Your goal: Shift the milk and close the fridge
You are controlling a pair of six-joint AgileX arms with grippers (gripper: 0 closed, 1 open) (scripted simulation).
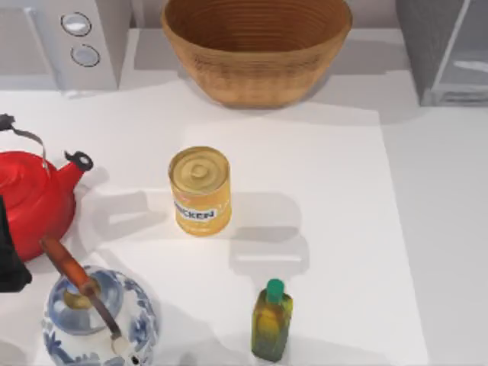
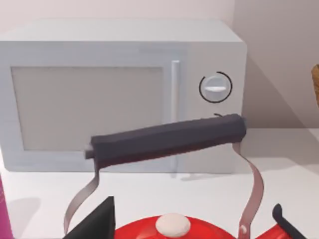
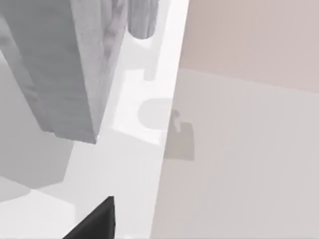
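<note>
The milk is out of view. The fridge (image 1: 446, 49) is the grey box at the table's back right corner, with its pale door panel facing the table. In the right wrist view the fridge (image 3: 60, 69) looms close as a grey slab beside the table's edge, and a dark part of my right gripper (image 3: 94, 224) shows just below it. My left gripper (image 1: 9, 263) sits at the left edge of the table over the red kettle (image 1: 34, 202), whose dark handle (image 2: 164, 139) lies right in front of the left wrist camera.
A light grey appliance with round knobs (image 1: 61, 42) stands back left and a woven basket (image 1: 255, 46) back centre. A yellow can (image 1: 200, 191) stands mid-table, a green-capped oil bottle (image 1: 271, 320) near the front, and a blue-and-white teapot (image 1: 95, 316) front left.
</note>
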